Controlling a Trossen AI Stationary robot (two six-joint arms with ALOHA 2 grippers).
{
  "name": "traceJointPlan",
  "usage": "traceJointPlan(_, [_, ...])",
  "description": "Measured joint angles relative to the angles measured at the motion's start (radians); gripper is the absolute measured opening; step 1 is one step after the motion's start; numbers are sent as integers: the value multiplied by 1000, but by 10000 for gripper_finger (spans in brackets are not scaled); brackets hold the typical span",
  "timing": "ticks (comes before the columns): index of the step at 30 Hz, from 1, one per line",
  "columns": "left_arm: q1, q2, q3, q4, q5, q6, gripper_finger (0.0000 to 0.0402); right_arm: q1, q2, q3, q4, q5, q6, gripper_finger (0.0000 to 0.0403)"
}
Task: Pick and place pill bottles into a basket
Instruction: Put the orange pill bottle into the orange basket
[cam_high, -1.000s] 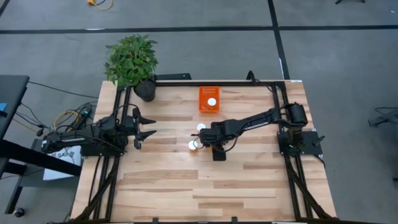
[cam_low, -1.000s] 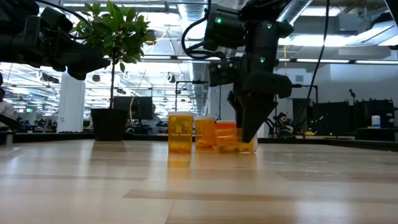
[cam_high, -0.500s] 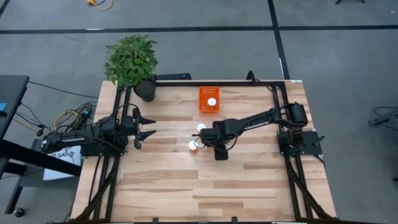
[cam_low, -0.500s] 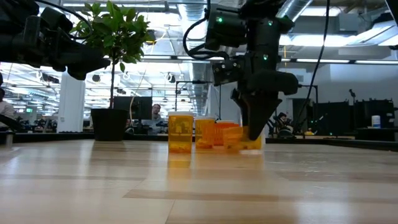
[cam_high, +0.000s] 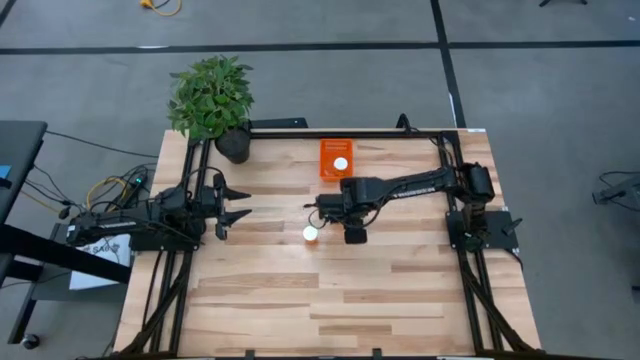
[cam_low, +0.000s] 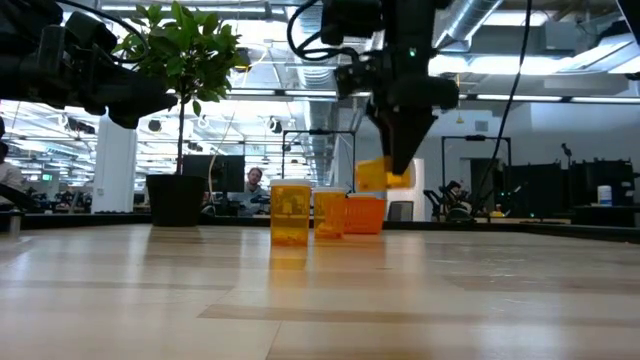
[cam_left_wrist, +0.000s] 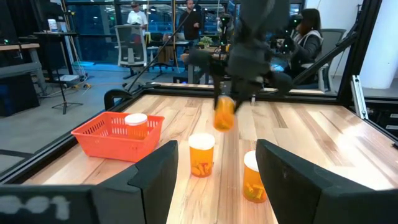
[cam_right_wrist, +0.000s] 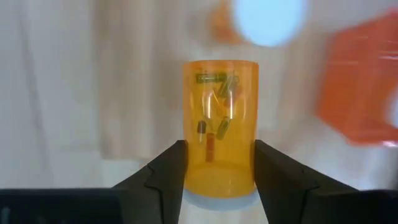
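Note:
My right gripper (cam_high: 322, 207) is above the table's middle, shut on one pill bottle (cam_low: 375, 173), an orange body with pills inside (cam_right_wrist: 219, 124). Two more pill bottles (cam_left_wrist: 201, 154) (cam_left_wrist: 254, 176) stand upright on the table below and beside it. Only one of their white caps (cam_high: 311, 233) shows in the high view. The orange basket (cam_high: 334, 172) sits toward the far edge with a fourth pill bottle (cam_high: 341, 163) inside. My left gripper (cam_high: 236, 201) waits open and empty at the table's left. My right gripper pinches the pill bottle's round body (cam_right_wrist: 186, 168) between its two fingers (cam_right_wrist: 163, 171), on opposite sides near the end closest to the gripper. The fingers come from above, pointing down. The bottle is lifted clear of the table and sits tilted (cam_low: 372, 175).
A potted plant (cam_high: 212, 98) stands at the table's far left corner. A black frame (cam_high: 300, 128) runs along the table's edges. Bare wood lies toward the near edge (cam_high: 330, 300). People and chairs show in the room beyond (cam_left_wrist: 186, 18).
My right gripper has risen from the table and gone toward the far edge, toward the basket, keeping hold of the pill bottle. The bottle, on the table a second ago, is now lifted clear. The other bottles have stayed put.

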Motion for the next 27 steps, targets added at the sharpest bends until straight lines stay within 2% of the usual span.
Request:
traceJointPlan(5, [0,0,0,0,0,0,209,-39,0,96,-101,111,-54,158])
traceJointPlan(12, [0,0,0,0,0,0,209,-123,0,182,-123,205,-177,165])
traceJointPlan(27, [0,0,0,0,0,0,209,-284,0,196,-17,384,-502,168])
